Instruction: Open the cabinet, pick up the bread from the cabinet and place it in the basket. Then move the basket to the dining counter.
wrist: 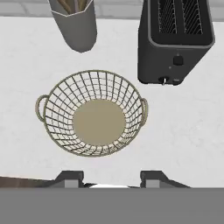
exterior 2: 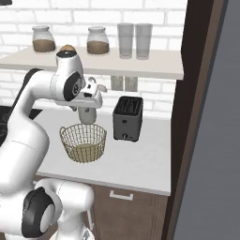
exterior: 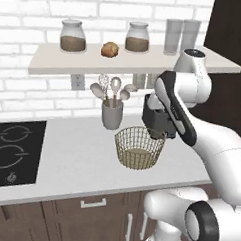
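The cabinet is a doorless pale shelf plank (exterior: 55,64) on the brick wall. The bread (exterior: 110,49), a small golden-brown roll, lies on it between two brown-filled jars; in the right base view the bread (exterior 2: 68,48) peeks out behind my arm. The wire basket (exterior: 138,148) (exterior 2: 83,142) stands empty on the white worktop, in front of the utensil cup. My gripper (wrist: 111,178) hangs above the basket (wrist: 92,118), pointing down, open, with nothing between its fingers. The dining counter is out of view.
A grey utensil cup (exterior: 112,114) stands just behind the basket and a black toaster (exterior 2: 128,118) to its right. Two jars (exterior: 73,36) (exterior: 137,37) and two glasses (exterior: 181,35) share the shelf. A black cooktop (exterior: 10,152) lies at left, a dark tall panel (exterior 2: 197,117) at right.
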